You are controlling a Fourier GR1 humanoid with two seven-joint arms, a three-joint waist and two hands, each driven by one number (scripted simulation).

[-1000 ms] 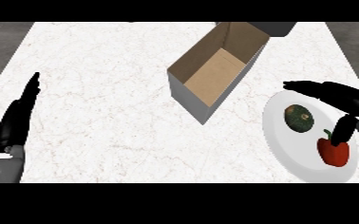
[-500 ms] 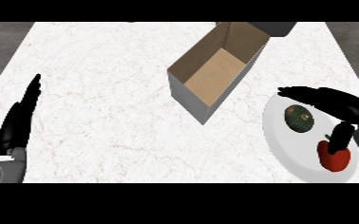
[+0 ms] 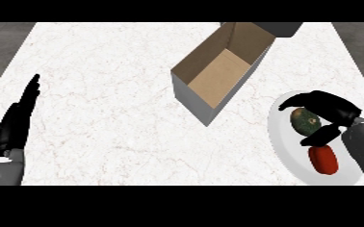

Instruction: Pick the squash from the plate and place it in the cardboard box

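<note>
The squash [image 3: 307, 120], dark green and mottled, lies on the white plate [image 3: 284, 146] at the right edge of the counter [image 3: 113, 101], in the plate's upper half. The right hand [image 3: 328, 107] is over it: its fingers [image 3: 295, 102] curve round the squash's top and far side, and the thumb [image 3: 321, 135] comes in under its lower right side, so the hand is curled about the squash with both touching or very nearly touching it. Whether the squash has left the plate cannot be told; it looks to be resting there. The grey right forearm [image 3: 356, 146] enters from the right edge and covers part of the plate.

Just below the squash on the same plate lies a red vegetable [image 3: 324, 159], lengthwise toward the plate's lower rim, apart from the squash by a narrow gap where the thumb sits.

The box [image 3: 220, 74] stands open near the counter's far right corner, up and to the left of the plate, set at a slant. Its brown inside shows bare, and its near corner points toward the counter's middle. It is near the plate but not touching it.

The left hand [image 3: 18, 120] rests at the counter's left edge, released, fingers straight and pointing away from the robot, holding nothing.
</note>
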